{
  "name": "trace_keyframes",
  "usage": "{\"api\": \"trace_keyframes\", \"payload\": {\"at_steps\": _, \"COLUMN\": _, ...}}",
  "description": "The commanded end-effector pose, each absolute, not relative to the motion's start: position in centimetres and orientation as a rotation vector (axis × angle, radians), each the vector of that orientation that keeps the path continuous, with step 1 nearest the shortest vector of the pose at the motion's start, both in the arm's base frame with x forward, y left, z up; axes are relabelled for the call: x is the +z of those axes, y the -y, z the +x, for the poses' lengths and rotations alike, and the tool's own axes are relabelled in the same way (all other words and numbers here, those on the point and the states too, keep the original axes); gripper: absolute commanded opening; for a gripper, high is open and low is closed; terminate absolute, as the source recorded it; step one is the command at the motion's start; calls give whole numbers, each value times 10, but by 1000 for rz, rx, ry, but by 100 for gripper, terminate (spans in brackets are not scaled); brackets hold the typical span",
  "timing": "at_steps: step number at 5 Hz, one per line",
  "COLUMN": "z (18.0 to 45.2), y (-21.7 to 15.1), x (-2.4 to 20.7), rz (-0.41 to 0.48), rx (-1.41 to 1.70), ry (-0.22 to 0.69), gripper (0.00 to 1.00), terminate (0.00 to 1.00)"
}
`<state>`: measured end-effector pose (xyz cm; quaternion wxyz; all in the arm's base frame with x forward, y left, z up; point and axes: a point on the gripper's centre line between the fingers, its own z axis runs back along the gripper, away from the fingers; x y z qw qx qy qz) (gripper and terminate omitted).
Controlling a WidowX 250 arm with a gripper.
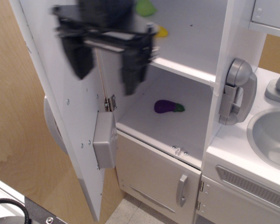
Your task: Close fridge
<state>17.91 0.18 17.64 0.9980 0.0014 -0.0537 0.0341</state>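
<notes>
The tall white fridge stands open, its white inner shelves showing. Its large door is swung out to the left, with a grey box on its inner face. A purple toy eggplant lies on the lower shelf. A green and a yellow toy sit on the upper shelf. My gripper is blurred by motion, open and empty, in front of the door's hinge edge, its left finger over the door's inner face.
A smaller lower white door with a small grey handle sits below the fridge. A grey toy phone hangs on the fridge's right side. A white sink unit with a faucet stands at the right. A wooden wall is behind the door.
</notes>
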Motion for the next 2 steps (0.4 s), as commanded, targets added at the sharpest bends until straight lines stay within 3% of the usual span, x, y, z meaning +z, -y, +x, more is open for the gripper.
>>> {"api": "trace_keyframes", "payload": {"at_steps": 1, "z": 146, "y": -41, "x": 197, "rz": 12, "rx": -53, "ry": 136, "gripper": 100, "terminate": 0}}
{"api": "trace_keyframes", "payload": {"at_steps": 2, "z": 137, "y": -55, "x": 197, "rz": 22, "rx": -54, "ry": 124, "gripper": 100, "terminate": 0}}
